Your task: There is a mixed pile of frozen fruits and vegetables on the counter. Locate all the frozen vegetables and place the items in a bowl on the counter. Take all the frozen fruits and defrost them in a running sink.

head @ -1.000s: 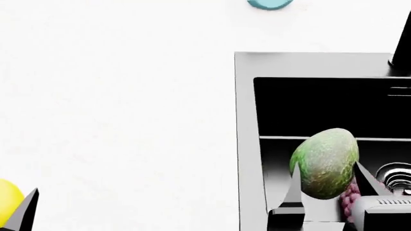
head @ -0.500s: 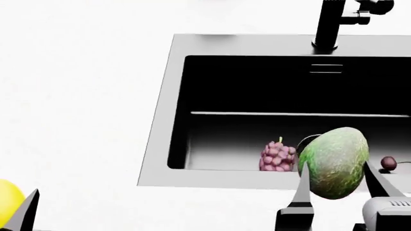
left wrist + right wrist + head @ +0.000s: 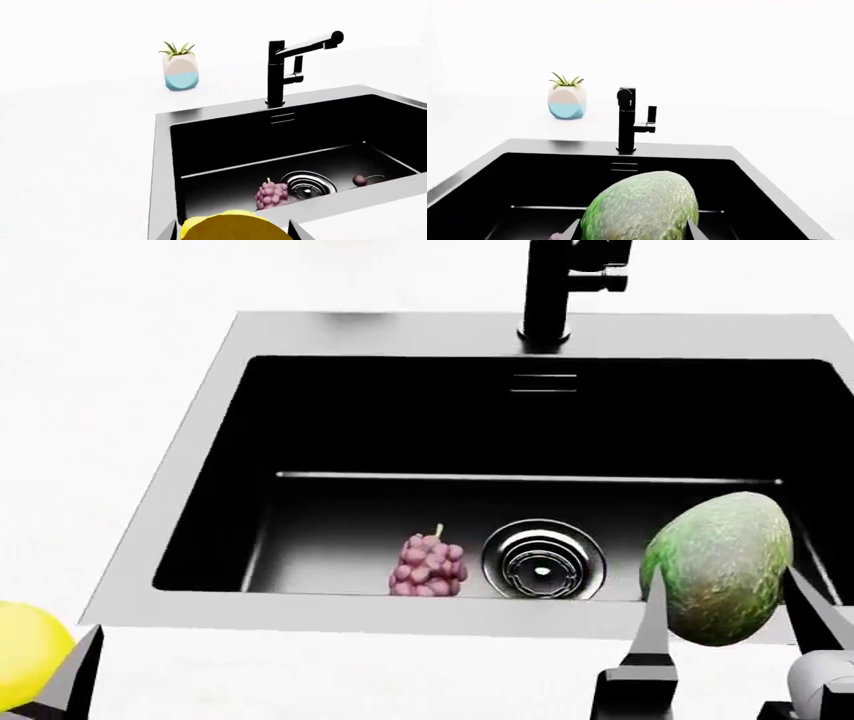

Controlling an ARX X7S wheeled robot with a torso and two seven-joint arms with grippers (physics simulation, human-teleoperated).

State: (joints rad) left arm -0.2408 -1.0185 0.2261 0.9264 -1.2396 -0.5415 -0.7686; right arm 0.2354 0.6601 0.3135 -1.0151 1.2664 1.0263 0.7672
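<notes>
Fingers: right gripper (image 3: 722,625) clamps green oval (image 3: 717,568); left gripper (image 3: 232,231) clamps yellow oval (image 3: 227,227).
Handling: both look rigid, smooth, slippery; best held across the middle.

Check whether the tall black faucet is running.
Appears off: no water stream shows below the tall black faucet in any view, and the black sink basin looks dry.

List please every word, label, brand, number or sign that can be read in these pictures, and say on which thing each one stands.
None: no readable text shows in any view.
The faucet, the sink, the planter, the green lump in the right gripper, the yellow oval in the left gripper and the pink cluster carry no writing.
The counter is plain.
</notes>
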